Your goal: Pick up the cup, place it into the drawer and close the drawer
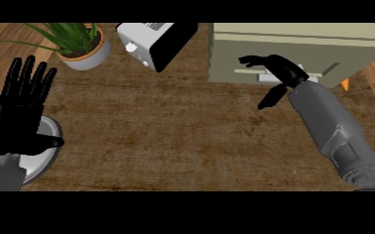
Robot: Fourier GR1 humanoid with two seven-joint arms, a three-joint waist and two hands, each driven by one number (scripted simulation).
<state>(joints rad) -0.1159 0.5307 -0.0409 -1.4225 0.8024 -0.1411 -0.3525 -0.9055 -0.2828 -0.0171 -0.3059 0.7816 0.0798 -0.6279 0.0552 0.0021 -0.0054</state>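
At the drawer unit point(293, 49) I am seeing my right hand point(275, 72) hovering with fingers curled, gripping nothing visible (the cup is not showing from here), while my left hand point(26, 109) is resting open, fingers spread, over a grey plate point(40, 161).

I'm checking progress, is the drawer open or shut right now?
Shut, as far as shows: the drawer front sits flush, the right hand at its handle.

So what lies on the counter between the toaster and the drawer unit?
Nothing: in the head view only bare brown counter shows in the gap between the toaster and the drawer unit.
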